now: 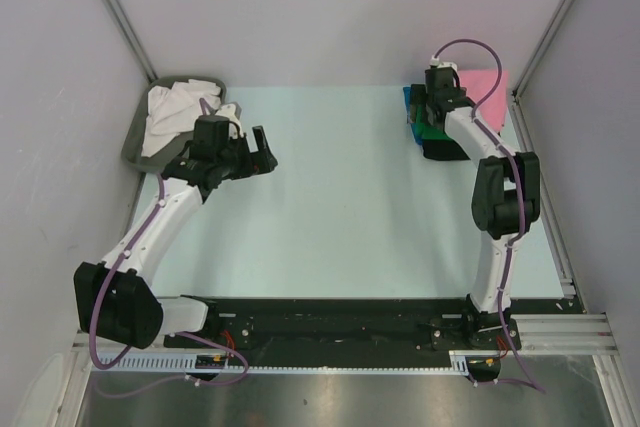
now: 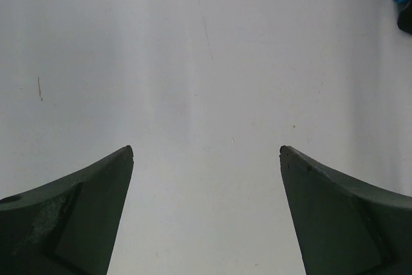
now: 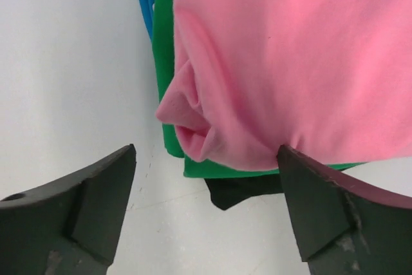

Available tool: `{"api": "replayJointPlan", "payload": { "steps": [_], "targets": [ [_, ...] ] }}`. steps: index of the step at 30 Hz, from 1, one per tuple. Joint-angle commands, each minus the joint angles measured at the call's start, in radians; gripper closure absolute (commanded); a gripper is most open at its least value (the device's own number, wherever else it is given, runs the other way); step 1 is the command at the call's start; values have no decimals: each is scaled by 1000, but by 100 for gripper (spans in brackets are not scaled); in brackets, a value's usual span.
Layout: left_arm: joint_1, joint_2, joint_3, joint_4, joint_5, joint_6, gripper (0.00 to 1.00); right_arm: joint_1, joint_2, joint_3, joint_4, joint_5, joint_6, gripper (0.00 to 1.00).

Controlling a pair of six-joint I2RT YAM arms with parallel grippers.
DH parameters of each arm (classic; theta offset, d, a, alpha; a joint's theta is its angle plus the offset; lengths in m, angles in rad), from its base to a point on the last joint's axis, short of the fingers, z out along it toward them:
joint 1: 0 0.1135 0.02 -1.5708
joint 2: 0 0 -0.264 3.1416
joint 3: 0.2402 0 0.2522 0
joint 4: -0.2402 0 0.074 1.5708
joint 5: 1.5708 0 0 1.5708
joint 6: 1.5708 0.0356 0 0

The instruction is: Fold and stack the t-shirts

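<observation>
Black t-shirt (image 3: 235,192) — a wide strip along its front edge shows beneath the green t-shirt (image 3: 163,43).

No writing, label, brand or number can be read on the shirts (image 3: 290,62), tray (image 1: 138,137) or table (image 1: 340,207).

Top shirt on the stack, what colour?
The top shirt is pink, clearest in the right wrist view.

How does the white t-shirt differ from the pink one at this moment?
The white t-shirt lies crumpled; the pink t-shirt lies folded flat. White sits in the grey tray, far left; pink lies on top of the green t-shirt, far right. Both are plain soft cloth.
</observation>
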Motion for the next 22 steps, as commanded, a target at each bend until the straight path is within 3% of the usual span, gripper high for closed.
{"api": "replayJointPlan", "payload": {
  "steps": [1,22],
  "targets": [
    [17,-34,-6,26,28,0,0,22,-90,35,-35,18,36,0],
    [40,-71,-13,35,29,-23,0,174,-525,-202,-60,128,129,0]
  ]
}}
